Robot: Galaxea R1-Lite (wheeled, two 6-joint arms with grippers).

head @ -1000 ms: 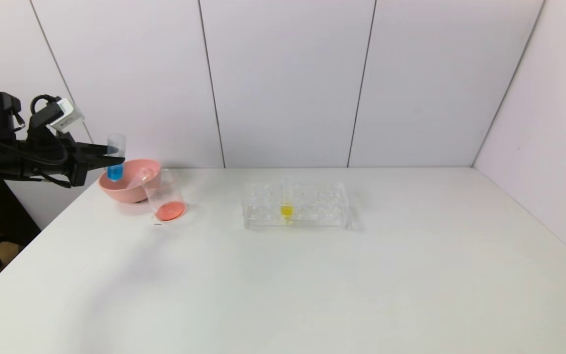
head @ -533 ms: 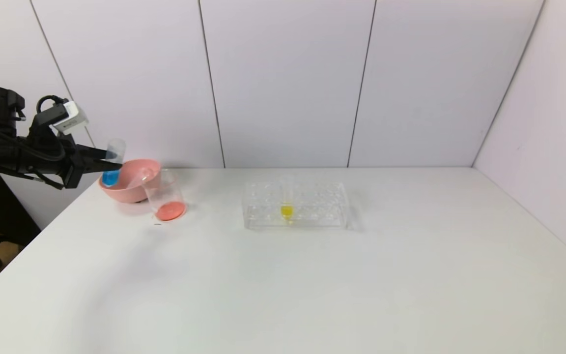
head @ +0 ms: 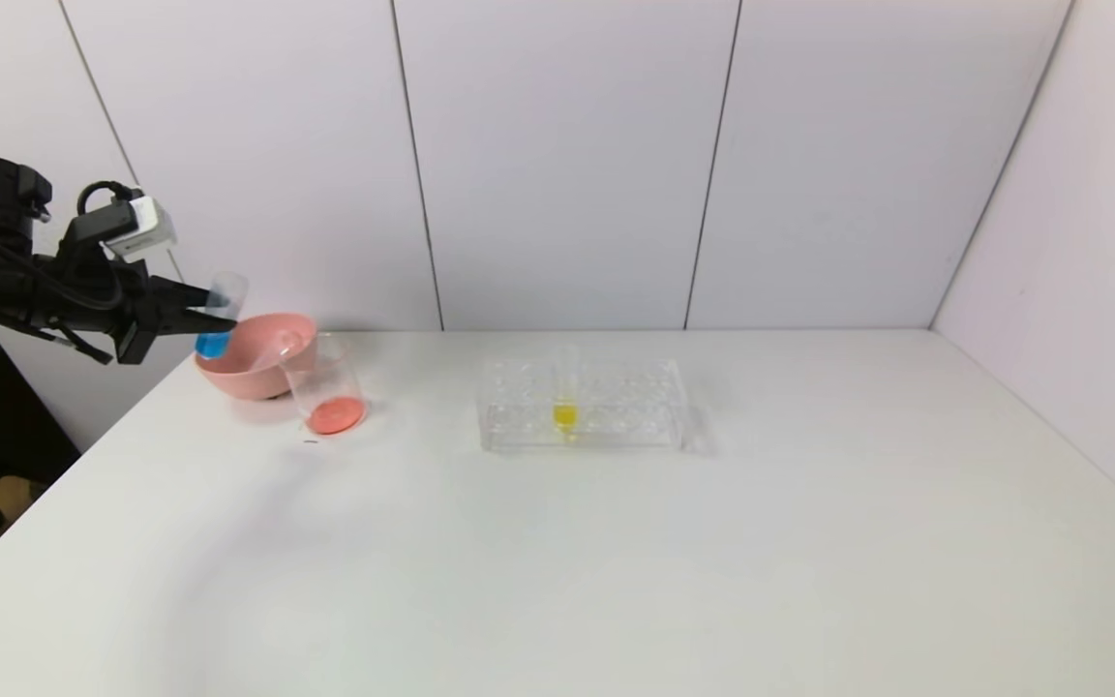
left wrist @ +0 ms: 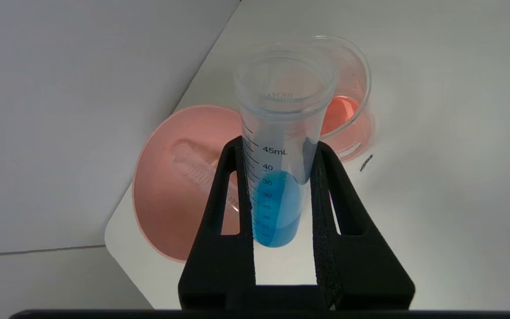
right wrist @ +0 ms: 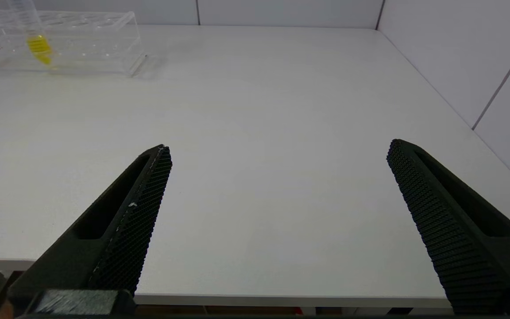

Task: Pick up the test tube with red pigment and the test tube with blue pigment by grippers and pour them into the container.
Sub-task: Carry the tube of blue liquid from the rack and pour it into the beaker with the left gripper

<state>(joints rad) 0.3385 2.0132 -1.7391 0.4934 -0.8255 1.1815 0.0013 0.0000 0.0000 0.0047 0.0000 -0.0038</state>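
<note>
- Blue liquid fills the round bottom of the test tube with blue pigment, pinched at mid-height between the 2 fingers of the left gripper, at the far left of the table.
- The tube hangs tilted, mouth leaning right, above the left rim of the pink bowl, with the blue still inside it.
- The container, a clear beaker, stands just right of the bowl and nearer the robot; orange-red liquid already lies in its bottom, so the red half looks done.
- An empty clear tube lies in the bowl; it is probably the spent red one.
- Judged step: carrying the blue tube to the pour. Next, the mouth must travel right, over the beaker's rim, and then tip further; pouring from here would land in the bowl.
- The right gripper is parked low at the near right edge, jaws spread wide and empty.
- The white table is matte and bare at the front; a clear tube rack with 1 yellow-liquid tube sits mid-table.
- Pale panelled walls close the far and right sides.
</note>
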